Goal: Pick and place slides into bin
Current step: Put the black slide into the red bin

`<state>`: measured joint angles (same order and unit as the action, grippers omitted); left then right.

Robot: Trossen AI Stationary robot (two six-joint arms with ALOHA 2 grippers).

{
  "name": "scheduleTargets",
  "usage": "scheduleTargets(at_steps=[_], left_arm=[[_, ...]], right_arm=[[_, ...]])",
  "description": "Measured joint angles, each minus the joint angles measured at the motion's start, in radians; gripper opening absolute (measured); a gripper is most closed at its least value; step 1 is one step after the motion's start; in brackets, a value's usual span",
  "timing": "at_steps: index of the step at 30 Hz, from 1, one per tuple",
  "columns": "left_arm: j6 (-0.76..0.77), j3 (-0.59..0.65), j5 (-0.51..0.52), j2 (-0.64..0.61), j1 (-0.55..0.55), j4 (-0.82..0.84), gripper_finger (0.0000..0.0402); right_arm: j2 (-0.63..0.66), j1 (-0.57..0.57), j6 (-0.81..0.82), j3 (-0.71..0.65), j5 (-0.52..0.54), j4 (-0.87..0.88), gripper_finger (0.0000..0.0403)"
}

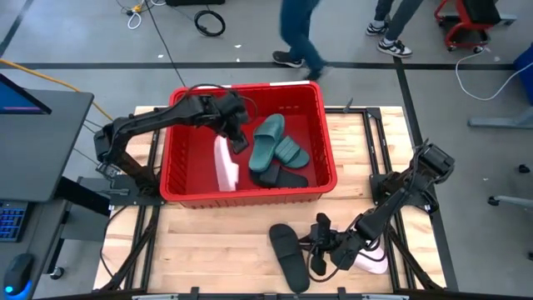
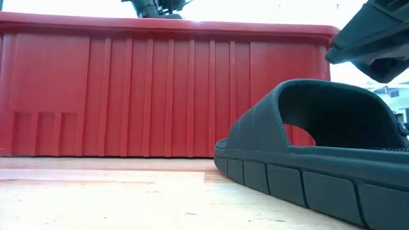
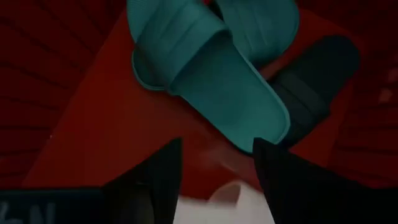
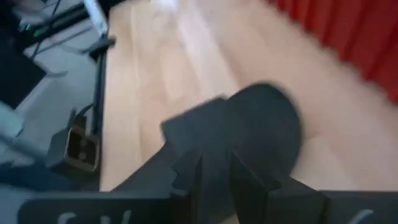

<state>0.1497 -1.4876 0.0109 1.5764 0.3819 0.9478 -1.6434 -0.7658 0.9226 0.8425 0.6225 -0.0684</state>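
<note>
Nearest the front edge of the table, at the lower middle of the high view, a black slide (image 1: 287, 252) lies alone on the bare wood. The right gripper (image 1: 320, 247) sits just beside it, low over the table, probably lining up to take it next. In the right wrist view its fingers (image 4: 186, 176) stand close together with only a narrow gap, holding nothing. A pale pink slide (image 1: 372, 260) shows just under the right arm at the lower right, largely hidden.

Farther back, the red bin (image 1: 321, 193) fills the upper middle of the frame. Inside it, two dark green slides (image 1: 276, 143) overlap toward the right, a second black slide (image 1: 279, 176) lies below them, and a pale pink one (image 1: 226, 165) blurs at centre left. The left gripper (image 1: 239, 127) hangs over the bin's interior; its fingers (image 3: 158, 180) are spread apart, which suggests a release rather than a grasp.

Beyond the table, people's legs (image 1: 300, 33) cross the floor.
</note>
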Motion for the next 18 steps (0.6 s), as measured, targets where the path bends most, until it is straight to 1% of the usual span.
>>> scheduleTargets(at_steps=[3,5,9,12,14,16,18], left_arm=[[-0.004,0.0,0.0,0.0,-0.013,0.001,0.0194],[-0.005,0.0,0.0,0.0,-0.022,0.001,0.0192],[-0.005,0.0,0.0,0.0,-0.028,0.0,0.0194],[-0.005,-0.001,0.0,0.0,-0.028,0.0,0.0192],[-0.005,-0.001,0.0,0.0,-0.028,0.0,0.0189],[-0.006,-0.001,0.0,0.0,-0.028,0.0,0.0188],[-0.006,-0.001,0.0,0.0,-0.028,0.0,0.0188]], right_arm=[[-0.026,0.0,-0.002,0.0,-0.089,-0.015,0.008],[-0.045,-0.006,-0.016,0.0,-0.118,-0.036,0.008],[-0.066,-0.017,-0.147,0.0,-0.12,-0.036,0.008],[-0.064,-0.01,-0.25,0.0,-0.078,-0.041,0.008],[-0.063,0.001,-0.318,0.001,-0.07,-0.037,0.008],[-0.063,0.012,-0.356,0.009,-0.071,-0.034,0.008],[-0.062,0.024,-0.38,0.02,-0.105,-0.035,0.008]])
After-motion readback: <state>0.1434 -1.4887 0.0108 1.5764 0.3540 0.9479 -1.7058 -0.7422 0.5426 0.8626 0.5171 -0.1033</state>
